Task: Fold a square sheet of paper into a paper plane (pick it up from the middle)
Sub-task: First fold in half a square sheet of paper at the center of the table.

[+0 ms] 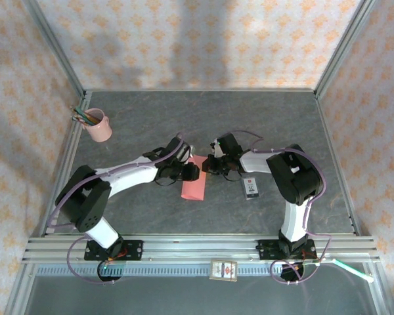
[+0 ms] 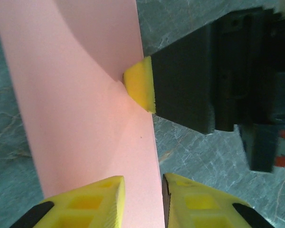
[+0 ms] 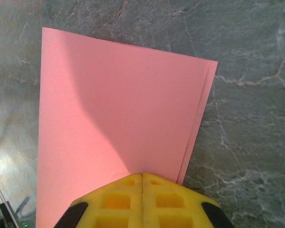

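Pink square sheet of paper (image 1: pixel 194 183) sits mid-desk (image 1: pixel 269 125), folded in half with the edges a hair off. Right end effector (image 3: pixel 142 176) is clamped shut, its tip pinning the paper's edge. Left end effector (image 2: pixel 142 184) has its jaws narrow, with a slim gap over the sheet; my guess is the crease gets pressed next. Pin firmly and slide flat so the layers don't skew. Small box (image 1: pixel 251 188) sits near the right arm, pencil cup (image 1: pixel 99 125) well apart, so neither's in the way.
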Controlling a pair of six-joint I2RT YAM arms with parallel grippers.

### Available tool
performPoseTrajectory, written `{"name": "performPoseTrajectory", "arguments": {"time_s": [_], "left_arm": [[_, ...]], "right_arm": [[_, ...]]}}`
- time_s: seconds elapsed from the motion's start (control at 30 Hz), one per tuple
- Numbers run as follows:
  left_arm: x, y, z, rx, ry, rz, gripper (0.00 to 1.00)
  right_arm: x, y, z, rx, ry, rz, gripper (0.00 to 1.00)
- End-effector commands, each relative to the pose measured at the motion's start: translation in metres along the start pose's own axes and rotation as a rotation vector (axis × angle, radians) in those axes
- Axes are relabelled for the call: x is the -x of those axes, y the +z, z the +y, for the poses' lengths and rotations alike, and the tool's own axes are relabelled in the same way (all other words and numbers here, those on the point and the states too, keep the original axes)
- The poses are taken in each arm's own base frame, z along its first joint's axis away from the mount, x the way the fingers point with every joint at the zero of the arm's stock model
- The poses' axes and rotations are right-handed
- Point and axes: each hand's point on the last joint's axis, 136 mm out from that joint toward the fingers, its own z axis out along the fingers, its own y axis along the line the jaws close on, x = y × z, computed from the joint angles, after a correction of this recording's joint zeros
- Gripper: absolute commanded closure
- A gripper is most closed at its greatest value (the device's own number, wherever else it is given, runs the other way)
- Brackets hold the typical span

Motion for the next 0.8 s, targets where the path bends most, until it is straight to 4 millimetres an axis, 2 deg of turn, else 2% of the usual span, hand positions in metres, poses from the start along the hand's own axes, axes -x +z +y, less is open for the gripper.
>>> {"name": "performPoseTrajectory", "arguments": {"time_s": [0.0,0.33,0.77], "left_arm": [[0.009,0.009,-0.002,-0.043,-0.013,0.001,0.72],[0.016,0.022,0.025,-0.034,-0.062,0.016,0.72],[0.010,0.028,0.055,0.033,-0.092,0.045,0.71]], "right_arm": [[-0.023,0.011,-0.064,-0.240,0.057,0.042,0.96],[-0.023,0.011,-0.066,-0.246,0.055,0.044,0.97],[-0.024,0.011,-0.068,-0.258,0.052,0.049,0.97]]}}
